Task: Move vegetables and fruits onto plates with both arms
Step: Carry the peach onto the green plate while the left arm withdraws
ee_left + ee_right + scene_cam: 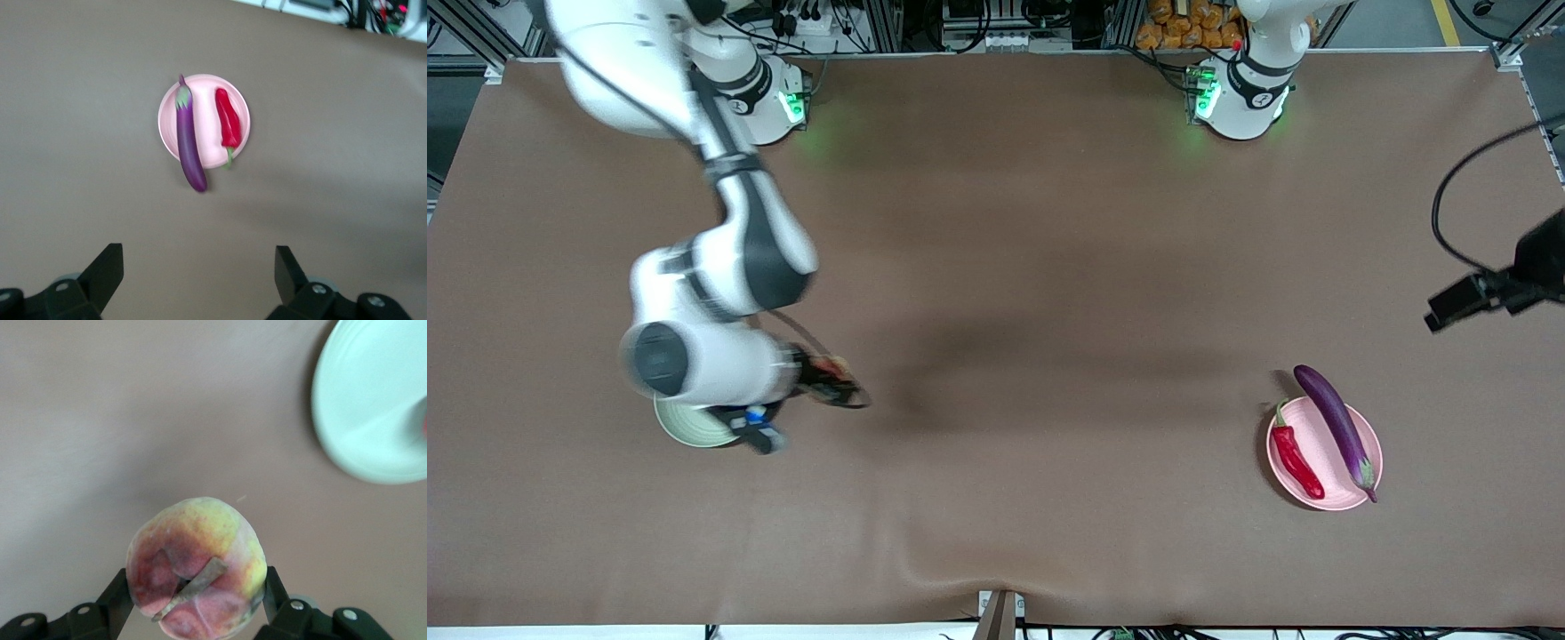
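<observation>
My right gripper [195, 597] is shut on the round pink-orange peach [197, 563] and holds it above the brown table, beside the pale green plate [373, 407]. In the front view this gripper [831, 380] is beside the green plate [685, 428], which the arm partly hides. A red sliver [424, 427] shows on that plate at the frame's edge; the small round fruit is otherwise hidden. The purple eggplant [1336, 425] and red chili [1296, 453] lie on the pink plate [1369, 449]. My left gripper [198, 273] is open and empty, high over the table near the pink plate [207, 143].
The brown cloth table [1032, 267] holds only the two plates, one toward each arm's end. The eggplant [189, 140] overhangs the pink plate's rim, with the chili [229, 123] beside it. My left gripper [1467, 300] hangs in the air by the table's edge.
</observation>
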`<state>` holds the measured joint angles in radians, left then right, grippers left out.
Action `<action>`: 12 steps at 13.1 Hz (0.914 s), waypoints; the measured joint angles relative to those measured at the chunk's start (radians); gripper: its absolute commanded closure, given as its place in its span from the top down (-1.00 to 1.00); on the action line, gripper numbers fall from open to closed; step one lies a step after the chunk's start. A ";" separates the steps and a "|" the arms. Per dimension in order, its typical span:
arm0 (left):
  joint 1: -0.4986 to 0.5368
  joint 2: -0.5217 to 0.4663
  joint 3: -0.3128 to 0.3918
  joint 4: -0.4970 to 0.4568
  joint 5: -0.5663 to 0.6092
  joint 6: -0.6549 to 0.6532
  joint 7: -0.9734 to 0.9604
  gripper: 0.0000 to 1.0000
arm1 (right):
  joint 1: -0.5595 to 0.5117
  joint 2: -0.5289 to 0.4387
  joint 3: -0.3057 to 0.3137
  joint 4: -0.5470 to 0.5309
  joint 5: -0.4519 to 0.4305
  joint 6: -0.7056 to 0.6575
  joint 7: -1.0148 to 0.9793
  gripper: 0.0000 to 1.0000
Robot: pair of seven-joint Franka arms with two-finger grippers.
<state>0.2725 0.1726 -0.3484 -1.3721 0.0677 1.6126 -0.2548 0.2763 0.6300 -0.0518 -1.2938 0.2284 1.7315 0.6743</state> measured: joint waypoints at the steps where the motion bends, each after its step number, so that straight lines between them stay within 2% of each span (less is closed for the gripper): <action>1: -0.043 -0.030 0.058 -0.017 -0.018 -0.018 0.045 1.00 | -0.048 -0.014 0.000 -0.045 -0.010 0.001 -0.075 -1.00; 3: -0.161 -0.090 0.212 -0.080 -0.041 -0.026 0.103 1.00 | -0.110 -0.023 0.001 -0.126 -0.078 0.038 -0.139 -1.00; 4: -0.193 -0.119 0.258 -0.117 -0.047 -0.026 0.115 1.00 | -0.127 -0.022 0.001 -0.168 -0.105 0.078 -0.150 -1.00; 7: -0.200 -0.167 0.288 -0.169 -0.049 -0.026 0.123 1.00 | -0.160 -0.022 0.002 -0.240 -0.130 0.139 -0.187 -1.00; 10: -0.200 -0.183 0.289 -0.176 -0.049 -0.026 0.123 1.00 | -0.191 -0.022 0.002 -0.330 -0.130 0.269 -0.217 -1.00; 11: -0.200 -0.183 0.289 -0.176 -0.049 -0.026 0.123 1.00 | -0.192 -0.022 0.002 -0.363 -0.130 0.312 -0.218 -0.95; 12: -0.199 -0.183 0.289 -0.178 -0.049 -0.026 0.123 1.00 | -0.192 -0.022 0.004 -0.385 -0.130 0.341 -0.218 -0.50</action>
<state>0.0735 -0.0102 -0.0593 -1.5499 0.0184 1.5862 -0.1320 0.0843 0.6078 -0.0479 -1.6791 0.0981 2.0725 0.4566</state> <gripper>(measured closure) 0.000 0.181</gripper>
